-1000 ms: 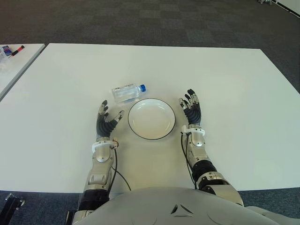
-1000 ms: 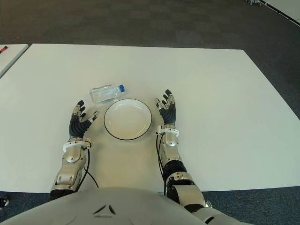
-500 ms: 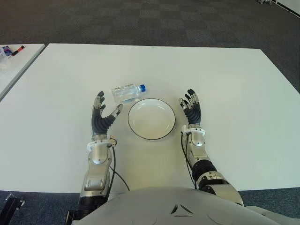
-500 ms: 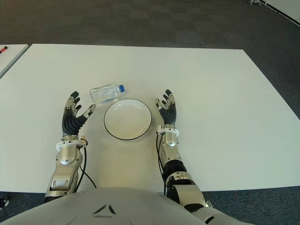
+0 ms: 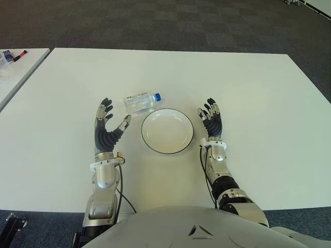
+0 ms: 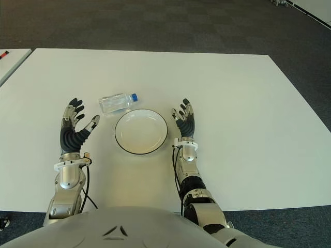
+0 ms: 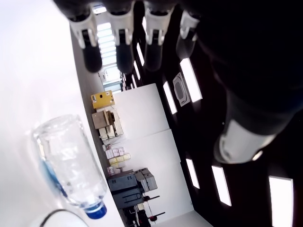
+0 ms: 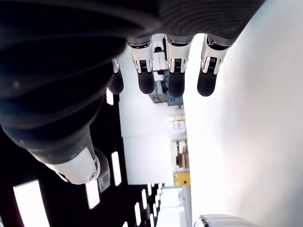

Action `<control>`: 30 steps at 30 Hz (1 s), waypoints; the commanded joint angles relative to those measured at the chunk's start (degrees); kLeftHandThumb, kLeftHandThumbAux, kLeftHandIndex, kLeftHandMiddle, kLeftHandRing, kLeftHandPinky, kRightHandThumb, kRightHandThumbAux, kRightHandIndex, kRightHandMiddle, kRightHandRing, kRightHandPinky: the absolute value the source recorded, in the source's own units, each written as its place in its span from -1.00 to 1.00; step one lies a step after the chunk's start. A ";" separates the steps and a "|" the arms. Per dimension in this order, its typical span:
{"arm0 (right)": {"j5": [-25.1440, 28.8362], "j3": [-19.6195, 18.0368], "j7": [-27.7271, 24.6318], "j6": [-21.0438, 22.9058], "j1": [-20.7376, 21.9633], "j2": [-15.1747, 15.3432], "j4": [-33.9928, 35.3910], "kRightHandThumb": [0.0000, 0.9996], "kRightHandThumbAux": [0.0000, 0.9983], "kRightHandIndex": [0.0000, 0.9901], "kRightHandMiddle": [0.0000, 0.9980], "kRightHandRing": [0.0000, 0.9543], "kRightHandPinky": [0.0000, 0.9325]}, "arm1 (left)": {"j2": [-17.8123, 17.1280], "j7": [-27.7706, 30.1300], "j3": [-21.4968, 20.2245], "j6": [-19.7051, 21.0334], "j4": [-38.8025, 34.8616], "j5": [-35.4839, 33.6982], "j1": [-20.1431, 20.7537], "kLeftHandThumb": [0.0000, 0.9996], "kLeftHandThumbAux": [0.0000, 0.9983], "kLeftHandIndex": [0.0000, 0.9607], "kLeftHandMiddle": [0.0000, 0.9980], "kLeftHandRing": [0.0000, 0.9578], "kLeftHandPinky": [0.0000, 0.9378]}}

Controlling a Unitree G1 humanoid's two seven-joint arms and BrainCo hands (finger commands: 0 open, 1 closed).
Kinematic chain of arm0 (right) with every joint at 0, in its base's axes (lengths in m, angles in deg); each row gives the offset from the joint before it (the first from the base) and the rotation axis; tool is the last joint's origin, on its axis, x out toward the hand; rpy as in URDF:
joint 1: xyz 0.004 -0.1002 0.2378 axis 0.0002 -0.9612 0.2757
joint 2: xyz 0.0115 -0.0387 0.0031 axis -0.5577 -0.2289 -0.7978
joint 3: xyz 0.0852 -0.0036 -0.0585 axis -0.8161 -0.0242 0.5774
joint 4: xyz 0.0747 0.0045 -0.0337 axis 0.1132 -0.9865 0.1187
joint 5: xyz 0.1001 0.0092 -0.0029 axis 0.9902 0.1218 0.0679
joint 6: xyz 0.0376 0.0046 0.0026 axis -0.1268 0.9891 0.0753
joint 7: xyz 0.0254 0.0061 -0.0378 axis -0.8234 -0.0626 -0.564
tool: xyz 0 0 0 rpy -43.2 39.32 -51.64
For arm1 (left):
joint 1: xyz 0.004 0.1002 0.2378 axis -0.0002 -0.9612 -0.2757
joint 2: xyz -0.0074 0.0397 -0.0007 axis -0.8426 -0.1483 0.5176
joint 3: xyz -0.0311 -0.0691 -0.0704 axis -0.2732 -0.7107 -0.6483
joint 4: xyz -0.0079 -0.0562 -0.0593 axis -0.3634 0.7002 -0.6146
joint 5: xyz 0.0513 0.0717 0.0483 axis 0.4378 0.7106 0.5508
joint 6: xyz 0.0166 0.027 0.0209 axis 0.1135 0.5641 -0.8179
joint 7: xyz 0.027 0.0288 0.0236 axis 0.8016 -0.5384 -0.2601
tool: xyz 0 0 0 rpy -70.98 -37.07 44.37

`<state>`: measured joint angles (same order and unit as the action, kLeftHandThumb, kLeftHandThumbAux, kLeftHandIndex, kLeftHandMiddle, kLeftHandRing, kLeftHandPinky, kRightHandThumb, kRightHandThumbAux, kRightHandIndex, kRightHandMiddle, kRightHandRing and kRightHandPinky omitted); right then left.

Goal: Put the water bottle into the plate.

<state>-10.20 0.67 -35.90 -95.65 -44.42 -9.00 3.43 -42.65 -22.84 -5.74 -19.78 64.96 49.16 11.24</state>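
A clear water bottle point(image 5: 140, 101) with a blue cap lies on its side on the white table point(image 5: 248, 88), just beyond the left rim of a white plate point(image 5: 167, 130) with a dark edge. My left hand point(image 5: 107, 126) is raised above the table, left of the plate and a little short of the bottle, with its fingers spread and nothing in them. The left wrist view shows the bottle point(image 7: 71, 163) lying ahead of the fingertips, apart from them. To the right of the plate shows my right hand point(image 5: 211, 120), open and holding nothing.
A second white table point(image 5: 15, 72) stands at the far left with a marker point(image 5: 18, 55) on it. Dark carpet lies beyond the table's far edge.
My left hand has lifted and moved forward and slightly left, toward the bottle. The right hand, bottle and plate have not moved.
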 commanded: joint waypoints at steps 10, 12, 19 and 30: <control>0.68 -0.60 -0.32 3.29 -2.72 -1.70 -2.86 -0.89 0.45 -0.81 -0.81 -0.80 -0.71 | 0.79 -7.33 0.25 -3.53 -2.05 8.58 -2.03 -0.45 0.29 -0.73 -0.10 0.07 0.05; 0.72 -0.60 -0.44 3.33 -2.75 -1.64 -2.81 -0.89 0.45 -0.82 -0.81 -0.81 -0.71 | 1.15 -7.21 1.34 -3.62 -7.97 11.34 -4.85 -0.40 0.32 -0.72 -0.01 0.13 0.09; 0.46 -0.54 -0.43 3.84 -2.62 -1.55 -2.93 -0.90 0.44 -0.83 -0.82 -0.82 -0.72 | 1.31 -7.89 2.55 -3.94 -14.06 17.64 -5.79 -0.32 0.41 -0.74 -0.05 0.06 -0.02; 0.48 -0.65 -0.44 4.15 -2.19 -1.58 -3.43 -0.91 0.44 -0.83 -0.82 -0.82 -0.72 | -3.31 -4.91 0.32 -1.72 -10.91 21.80 -1.08 -0.43 0.40 -0.89 -0.50 -0.48 -0.52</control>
<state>-10.05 0.53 -36.39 -94.78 -44.04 -8.99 3.13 -43.85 -30.17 -4.66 -23.12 52.84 69.41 9.70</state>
